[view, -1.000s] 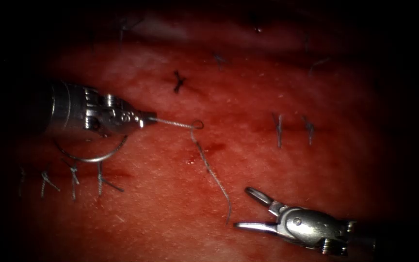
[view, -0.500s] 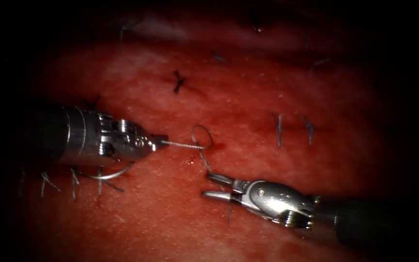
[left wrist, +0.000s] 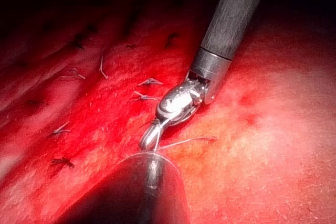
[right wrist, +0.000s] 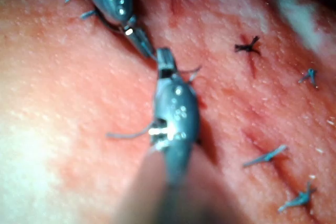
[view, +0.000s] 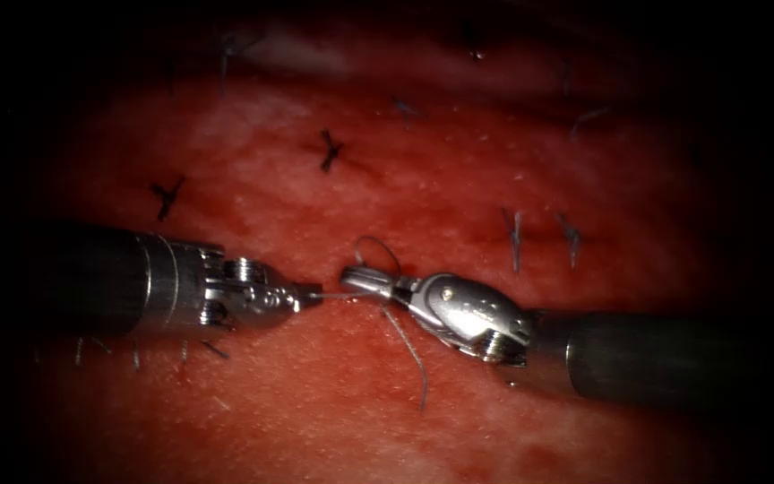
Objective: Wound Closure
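While the left hand (view: 311, 295) sits left of centre in the endoscope view, pressed together on the thread (view: 405, 345) with a short strand drawn taut from its tip, the right hand (view: 358, 279) lies at centre, tip to tip with it and just apart. The right hand's tip rests against the thread where a small loop (view: 378, 249) stands up from the tissue (view: 584, 161). Whether that hand is spread, pressed together, or pinching the strand, I cannot tell. From under the right hand a loose tail of thread trails toward the lower middle of the frame and ends free on the tissue. The needle hangs by the left hand and moves along with it. Tied stitches with cut ends (view: 329, 151) dot the upper middle and the right of the frame, and more lie at lower left under the left shaft. Judgement: this looks like thread work at one stitch site, a loop being managed between the two hands, with the needle out of play; I would not name the step more closely. Any next move calls for even tension on the short strand, so the loop does not collapse or snag. It also calls for both tips to stay off the tissue, and for care that the two tips, so near each other, do not collide. No container figures in this scene.
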Available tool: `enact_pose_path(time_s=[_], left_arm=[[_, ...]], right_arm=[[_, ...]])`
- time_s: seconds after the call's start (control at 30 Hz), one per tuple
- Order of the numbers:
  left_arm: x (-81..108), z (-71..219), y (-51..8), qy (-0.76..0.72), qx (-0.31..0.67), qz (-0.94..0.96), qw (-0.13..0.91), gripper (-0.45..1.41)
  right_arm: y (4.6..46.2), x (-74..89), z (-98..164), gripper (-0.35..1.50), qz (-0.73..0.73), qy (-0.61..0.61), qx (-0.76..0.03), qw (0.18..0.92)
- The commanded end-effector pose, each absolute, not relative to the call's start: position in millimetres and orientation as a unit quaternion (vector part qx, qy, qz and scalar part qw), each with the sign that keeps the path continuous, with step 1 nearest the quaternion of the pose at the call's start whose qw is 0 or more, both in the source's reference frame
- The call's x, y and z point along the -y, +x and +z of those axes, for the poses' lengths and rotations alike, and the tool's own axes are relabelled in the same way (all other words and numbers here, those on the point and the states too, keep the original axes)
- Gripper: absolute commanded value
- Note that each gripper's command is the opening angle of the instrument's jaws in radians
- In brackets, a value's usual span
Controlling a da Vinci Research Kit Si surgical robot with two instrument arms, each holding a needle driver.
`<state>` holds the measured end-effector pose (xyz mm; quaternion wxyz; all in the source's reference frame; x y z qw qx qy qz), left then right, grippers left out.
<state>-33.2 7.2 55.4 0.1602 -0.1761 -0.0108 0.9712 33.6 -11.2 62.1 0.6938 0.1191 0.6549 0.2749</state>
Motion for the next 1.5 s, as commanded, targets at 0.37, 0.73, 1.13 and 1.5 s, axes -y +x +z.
enact_pose_path(time_s=[0.37,0.73,1.13,1.5], left_arm=[[-7.8,57.1,-35.7,-0.18,-0.011,0.975,0.127,-0.45],[-9.0,60.8,-35.2,-0.189,-0.031,0.975,0.111,-0.45],[-9.5,61.6,-35.8,-0.185,-0.034,0.978,0.091,-0.45],[-9.3,61.8,-36.6,-0.18,-0.032,0.98,0.08,-0.45]], right_arm=[[33.3,7.9,65.1,-0.35,0.245,0.232,-0.725,0.6],[33.3,6.9,65.5,-0.35,0.106,0.363,-0.747,0.548],[33.6,7.6,65.0,-0.35,-0.045,0.4,-0.664,0.63],[34.4,7.5,65.1,-0.1,-0.167,0.381,-0.594,0.688]])
